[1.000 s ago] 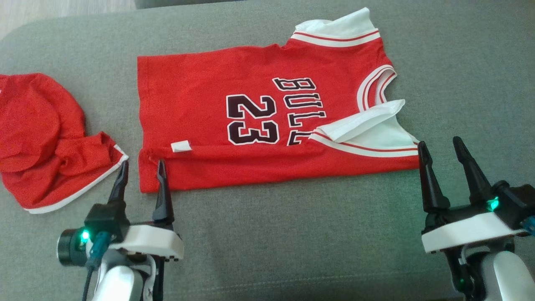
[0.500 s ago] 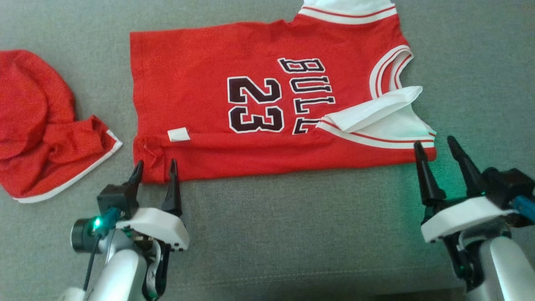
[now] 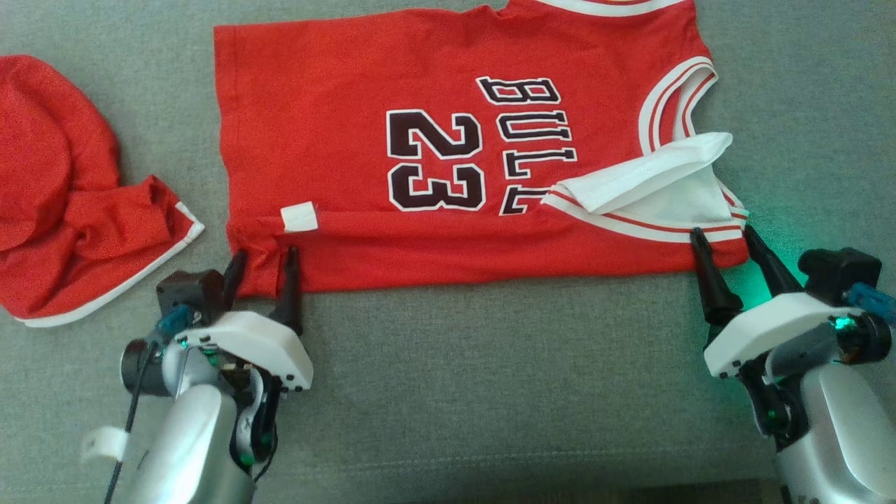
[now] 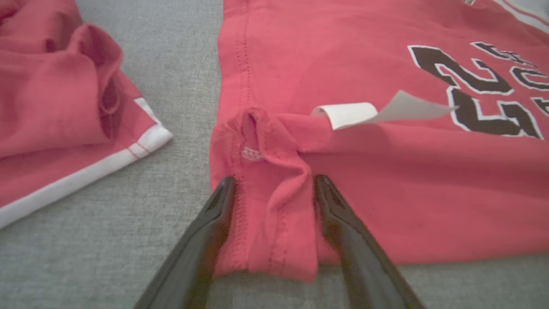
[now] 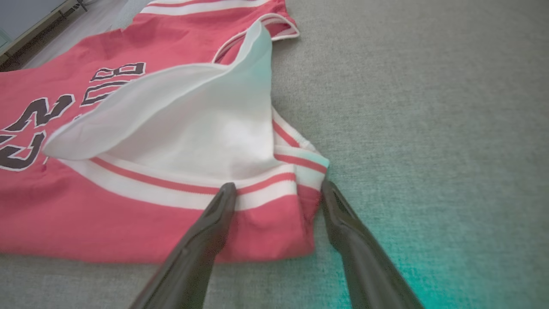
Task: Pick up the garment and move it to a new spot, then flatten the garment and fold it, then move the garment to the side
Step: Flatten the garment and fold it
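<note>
Left gripper [image 3: 263, 253]: jaws spread, nothing clamped, straddling the hem corner of the jersey [image 3: 336, 140].
Right gripper [image 3: 722, 232]: jaws spread, nothing clamped, straddling the striped shoulder corner.
Jersey: flat on the grey cushion [image 3: 490, 364], near edge folded over.
Left wrist view adds: puckered hem fold [image 4: 274, 171] between the jaws; white label [image 4: 347, 113] curling up.
Right wrist view adds: white lining flap [image 5: 184, 120] standing lifted.
To the jersey's left, apart: crumpled red garment [image 3: 63, 203].

Left gripper [image 4: 273, 180]: jaws spread astride bunched hem corner of jersey [image 4: 343, 64]. White tag [image 4: 349, 115] just beyond; crumpled red garment [image 4: 55, 107] to its left.
</note>
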Robot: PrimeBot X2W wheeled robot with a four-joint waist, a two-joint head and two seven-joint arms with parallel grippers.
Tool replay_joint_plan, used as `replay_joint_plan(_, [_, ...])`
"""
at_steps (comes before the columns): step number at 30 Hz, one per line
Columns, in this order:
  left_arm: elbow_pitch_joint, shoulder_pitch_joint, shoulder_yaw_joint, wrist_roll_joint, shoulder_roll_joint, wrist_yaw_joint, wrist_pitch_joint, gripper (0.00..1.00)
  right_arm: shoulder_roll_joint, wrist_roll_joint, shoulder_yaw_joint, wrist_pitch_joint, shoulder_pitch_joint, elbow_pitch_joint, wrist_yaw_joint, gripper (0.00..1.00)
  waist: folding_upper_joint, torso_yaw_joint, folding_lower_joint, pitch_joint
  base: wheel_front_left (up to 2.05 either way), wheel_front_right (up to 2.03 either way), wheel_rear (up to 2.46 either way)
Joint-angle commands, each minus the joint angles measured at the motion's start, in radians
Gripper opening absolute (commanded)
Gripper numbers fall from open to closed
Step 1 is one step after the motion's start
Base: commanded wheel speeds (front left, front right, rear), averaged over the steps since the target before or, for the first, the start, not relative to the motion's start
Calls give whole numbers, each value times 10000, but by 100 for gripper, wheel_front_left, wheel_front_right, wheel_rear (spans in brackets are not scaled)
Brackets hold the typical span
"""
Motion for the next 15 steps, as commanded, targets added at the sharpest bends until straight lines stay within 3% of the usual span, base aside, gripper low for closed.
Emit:
replay_joint_plan(1, [240, 92, 228, -109, 143, -2, 537, 58, -141, 146, 294, 185, -134, -92, 37, 46, -1, 15, 0, -19, 0, 0, 0])
replay_joint_plan(2, [231, 102, 195, -122, 180, -26, 680, 38, -143, 242, 335, 209, -178, -49, 37, 0, -1, 17, 0, -30, 0, 0, 0])
replay_joint_plan(3, [220, 128, 174, -167, 203, -58, 839, 15, -151, 319, 366, 212, -206, -12, 37, 0, -1, 17, 0, -49, 0, 0, 0])
replay_joint_plan(4, [178, 160, 162, -196, 232, -75, 947, 0, -167, 375, 398, 249, -210, 41, 37, 0, -1, 15, 0, -81, 0, 0, 0])
replay_joint_plan(15, [-1254, 768, 192, -92, 792, 153, 1387, 0, -131, 704, 251, 150, 532, -677, 37, 0, -1, -20, 0, -465, 0, 0, 0])
